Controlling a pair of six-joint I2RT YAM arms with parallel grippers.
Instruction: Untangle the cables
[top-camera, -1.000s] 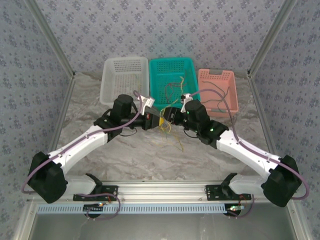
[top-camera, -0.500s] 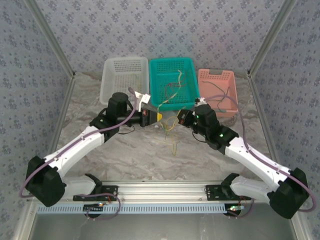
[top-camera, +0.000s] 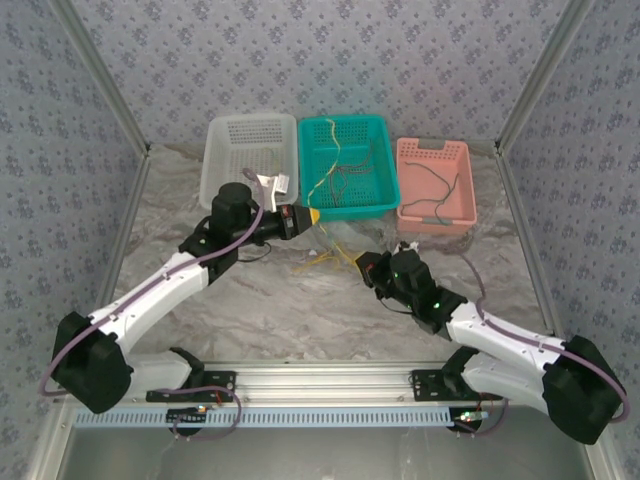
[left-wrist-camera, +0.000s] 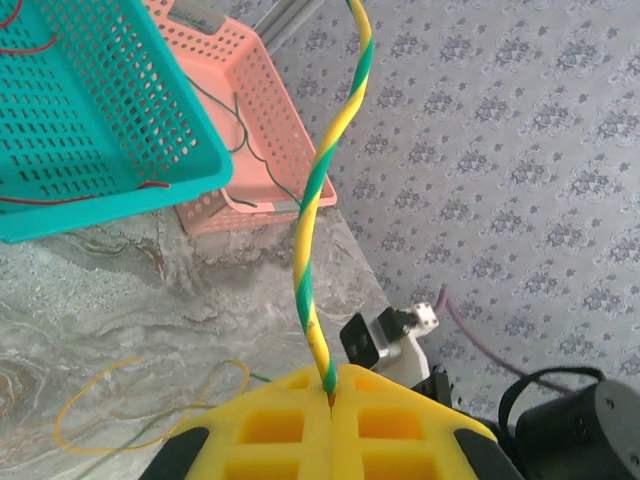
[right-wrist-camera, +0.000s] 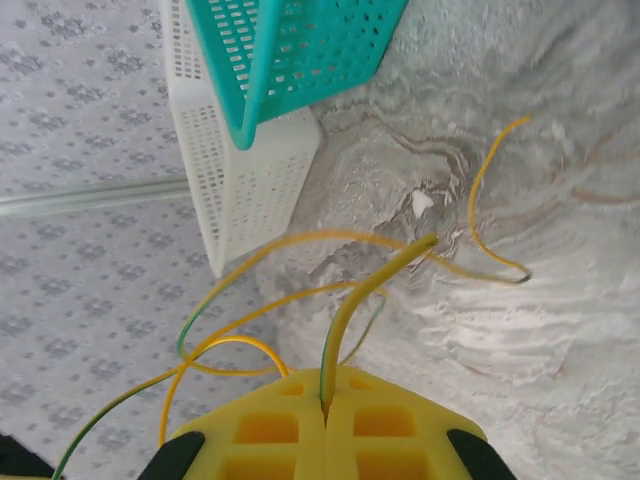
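The cables (top-camera: 325, 258) I am working on lie as a small loose tangle of yellow and green on the table (top-camera: 290, 310), between my two arms and in front of the teal basket (top-camera: 350, 212). The tangle's long axis runs roughly left to right, from my left gripper (top-camera: 312, 215) down to my right gripper (top-camera: 362, 265). In the left wrist view, a yellow-and-green striped strand (left-wrist-camera: 318, 215) rises straight out of my clenched left fingers (left-wrist-camera: 270, 425). It twists away towards the baskets, and that gripper grasps it partway along. In the right wrist view, another yellow-green strand (right-wrist-camera: 350, 310) is pinched between my closed right fingers (right-wrist-camera: 380, 430). It bends rightwards to a free tip above the table, with thin yellow loops around it. More wires (top-camera: 340, 175) lie in the teal basket and a black wire (top-camera: 430, 180) in the pink basket (top-camera: 432, 224). The white basket (top-camera: 250, 150) stands on the left.
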